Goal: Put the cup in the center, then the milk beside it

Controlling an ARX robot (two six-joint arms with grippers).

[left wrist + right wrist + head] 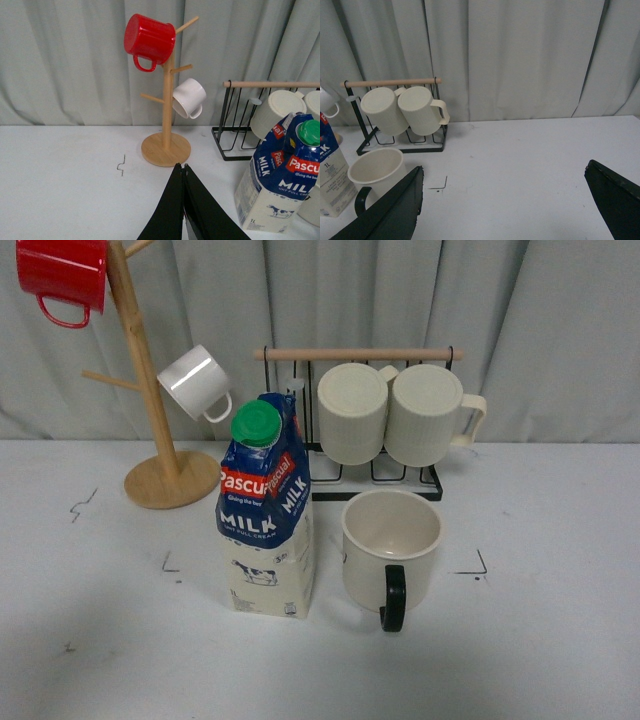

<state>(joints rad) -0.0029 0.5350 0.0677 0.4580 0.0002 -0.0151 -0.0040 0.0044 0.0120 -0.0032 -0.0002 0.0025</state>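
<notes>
The cup (391, 545) is being seen upright inside the corner marks (478, 565) on the table (560, 640), rim up, black handle turned toward the robot, likely left so for easy access. The milk (266, 510) is being seen standing upright just beside it on the robot's left, apart, not touching, cap on top. Both placements are being judged done. The left gripper (184, 170) is being shown pressed together and empty, near the carton, clear of it. The right gripper (502, 200) is being shown spread wide, nothing between its fingers, near the cup. The rack mugs (400, 415) and mug tree (150, 390) are being left untouched behind.
</notes>
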